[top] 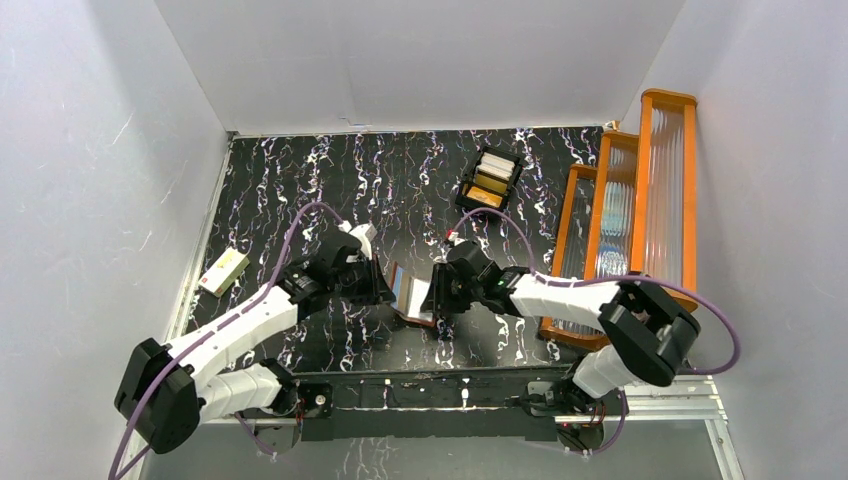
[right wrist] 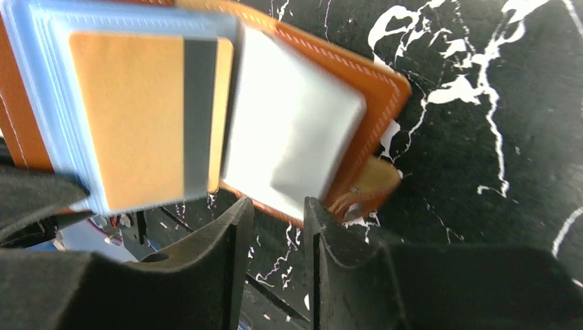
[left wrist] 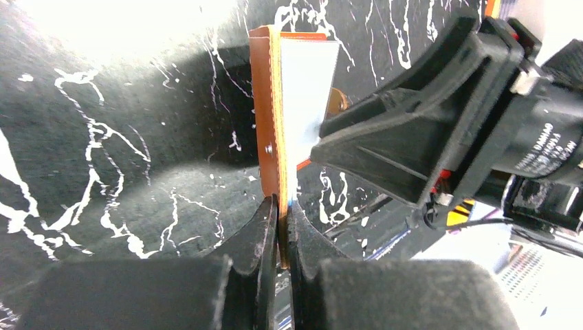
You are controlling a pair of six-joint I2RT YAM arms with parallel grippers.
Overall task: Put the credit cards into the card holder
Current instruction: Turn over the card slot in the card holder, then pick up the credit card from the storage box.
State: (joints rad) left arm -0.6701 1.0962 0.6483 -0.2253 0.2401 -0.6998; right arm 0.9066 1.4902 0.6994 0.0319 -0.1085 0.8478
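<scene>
The reddish-brown card holder [top: 412, 297] stands open between both grippers above the table's middle. My left gripper [top: 385, 285] is shut on its edge; in the left wrist view the fingertips [left wrist: 269, 223] pinch the brown cover [left wrist: 263, 103] beside a pale pocket [left wrist: 309, 82]. In the right wrist view a yellow-orange card [right wrist: 130, 117] with a dark stripe lies in a bluish pocket of the holder [right wrist: 385, 86], beside a pale white pocket [right wrist: 295, 137]. My right gripper [right wrist: 278, 210] is open just under the holder's lower edge, nothing between its jaws. More cards [top: 492, 172] lie in the tray.
A black compartmented tray [top: 466, 192] holding white and yellow cards sits at the back middle. A cream box [top: 223, 271] lies at the left edge. Orange-framed ribbed racks [top: 625, 220] stand along the right side. The right gripper's body [left wrist: 426, 130] is close to the holder.
</scene>
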